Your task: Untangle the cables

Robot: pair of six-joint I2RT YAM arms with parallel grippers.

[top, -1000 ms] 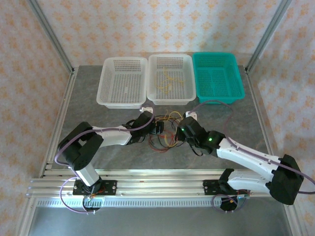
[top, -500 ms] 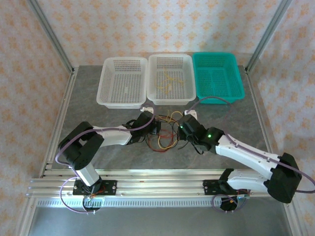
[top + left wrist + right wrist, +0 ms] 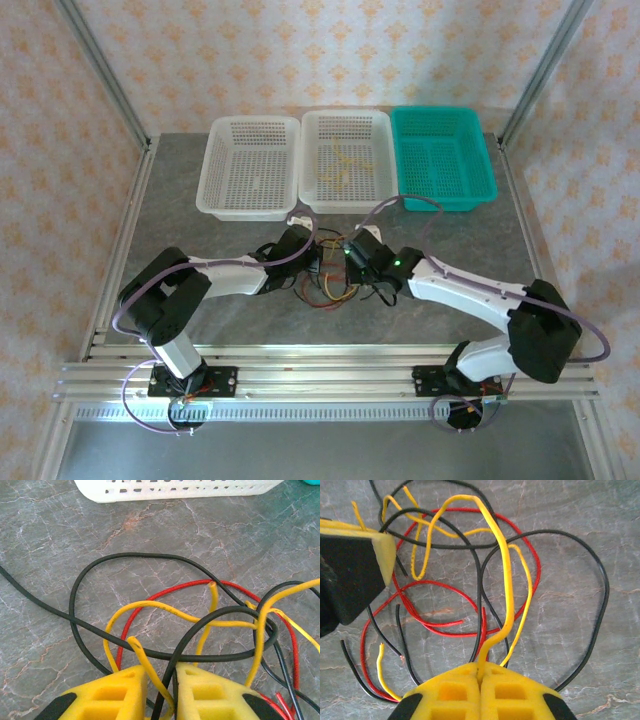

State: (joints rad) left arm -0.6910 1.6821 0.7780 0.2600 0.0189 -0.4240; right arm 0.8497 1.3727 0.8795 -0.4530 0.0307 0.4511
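Cables (image 3: 330,278) lie as one mixed red/yellow/black tangle on the table (image 3: 180,220), midway betw. your two arms and on the near side of the white baskets (image 3: 250,208); left end effector (image 3: 314,262) is at the tangle's left edge and right end effector (image 3: 352,262) at its right edge, facing each other w/ the knot between.

In the right wrist view, the right end effector (image 3: 480,672) is closed tight, pads together, on one yellow strand (image 3: 507,580); the strand leaves the jaws straight ahead, arches over the black and red loops, then hooks back down near the left end effector's pad (image 3: 382,555); so its long axis runs away from the right fingers toward the left arm.

In the left wrist view, the left end effector (image 3: 161,675) is nearly closed, w/ a narrow gap; a black strand (image 3: 200,625) and a yellow one thread thru it; can't tell if either is actually pinched.

My read: the right arm has the sure hold, so draw back along that axis, away from the left; expect the crossing black loops to drag along.
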